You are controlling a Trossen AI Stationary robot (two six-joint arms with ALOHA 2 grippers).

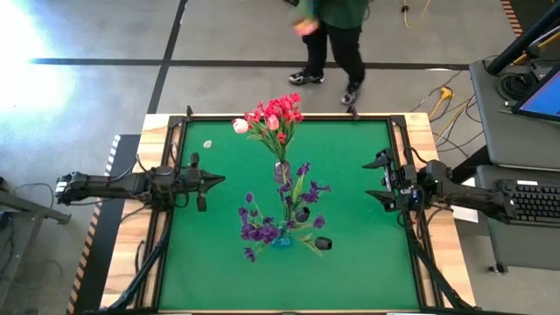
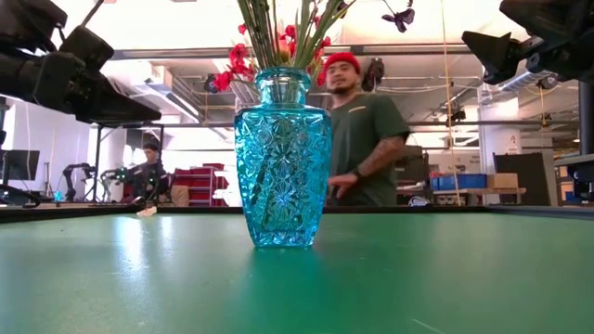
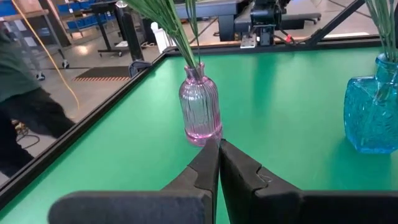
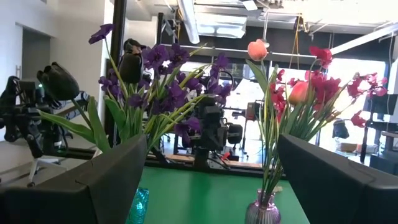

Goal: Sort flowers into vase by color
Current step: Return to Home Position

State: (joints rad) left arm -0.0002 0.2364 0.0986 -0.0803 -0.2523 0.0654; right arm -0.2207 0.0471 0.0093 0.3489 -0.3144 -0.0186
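Note:
A clear pink ribbed vase [image 1: 282, 171] [image 3: 201, 112] stands mid-table. It holds red and pink flowers [image 1: 276, 116] [image 4: 323, 84] and pale pink tulip buds [image 1: 240, 126] [image 4: 257, 49]. Nearer the table's near edge, a blue cut-glass vase [image 2: 281, 158] [image 1: 282, 238] holds purple flowers [image 1: 262, 229] [image 4: 168, 68] and dark buds [image 4: 59, 81]. My left gripper [image 1: 217, 180] [image 3: 218, 146] is shut on nothing. It hovers at the table's left side and points toward the pink vase. My right gripper [image 1: 371, 179] [image 4: 211, 146] stands open at the right side, facing both vases.
A person [image 1: 332, 39] [image 2: 362, 139] stands at the table's far edge. A small white scrap [image 1: 207, 144] lies far left on the green mat. A dark bud [image 1: 323, 242] hangs low, right of the blue vase. A raised black rim [image 1: 157, 131] frames the mat.

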